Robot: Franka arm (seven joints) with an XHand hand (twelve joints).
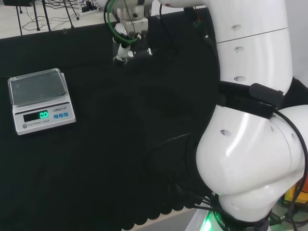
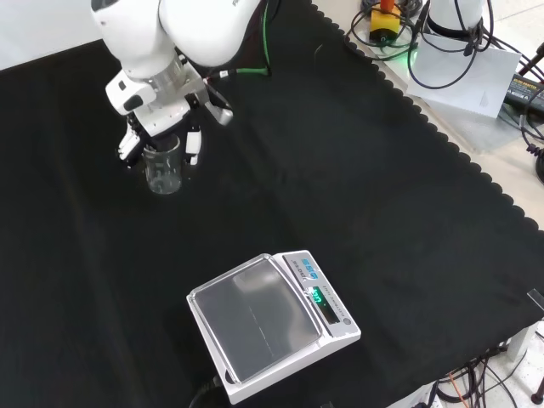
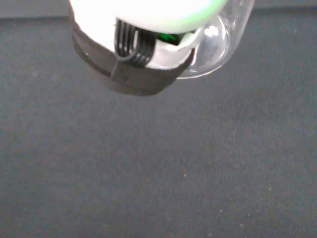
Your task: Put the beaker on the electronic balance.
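A clear glass beaker (image 2: 163, 170) is upright under my hand (image 2: 160, 126) near the upper left of the front view. The fingers (image 2: 194, 144) and thumb are closed on opposite sides of its wall. I cannot tell whether its base touches the cloth. The wrist view has the beaker's curved glass (image 3: 223, 44) right beside a black and white part of the hand (image 3: 143, 74). In the head view my hand (image 1: 126, 42) is at the far middle of the bench. The electronic balance (image 2: 255, 319) (image 1: 38, 87) sits apart, its pan bare and its display lit.
Black cloth (image 2: 357, 170) lies open between beaker and balance. The arm's white links (image 1: 250, 144) take up the right of the head view. The cloth's scalloped edge (image 2: 463, 161) runs down the right of the front view, with cables and gear (image 2: 459, 42) beyond it.
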